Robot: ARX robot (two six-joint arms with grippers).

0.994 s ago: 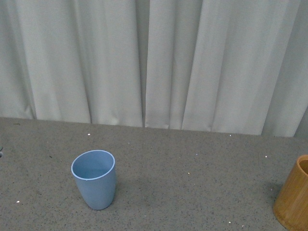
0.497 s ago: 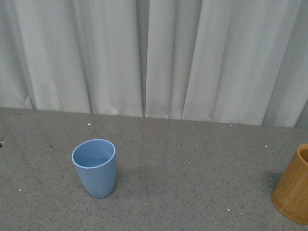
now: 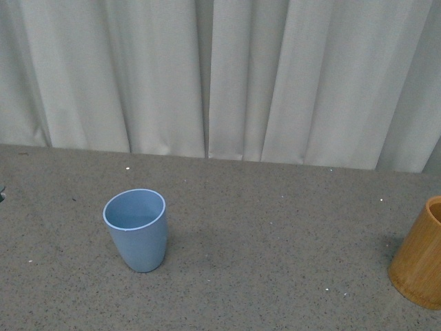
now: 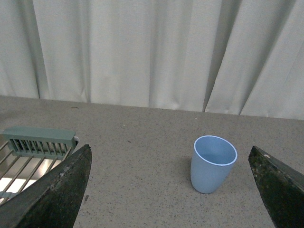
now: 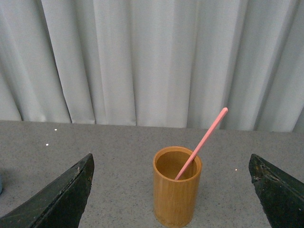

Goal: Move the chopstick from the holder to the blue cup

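The blue cup stands upright and empty on the grey table at centre-left; it also shows in the left wrist view. The orange-brown holder is cut off at the right edge of the front view. In the right wrist view the holder stands upright with one salmon-pink chopstick leaning out of it. My left gripper is open, short of the blue cup. My right gripper is open, short of the holder. Neither gripper shows in the front view.
A grey-white curtain hangs along the table's far edge. A green-framed wire rack lies beside the left gripper in the left wrist view. A small dark object sits at the left edge of the front view.
In the front view the cup and holder have shifted upward in the picture and the curtain's foot has risen, as the camera's view tilted. Nothing on the table has moved.
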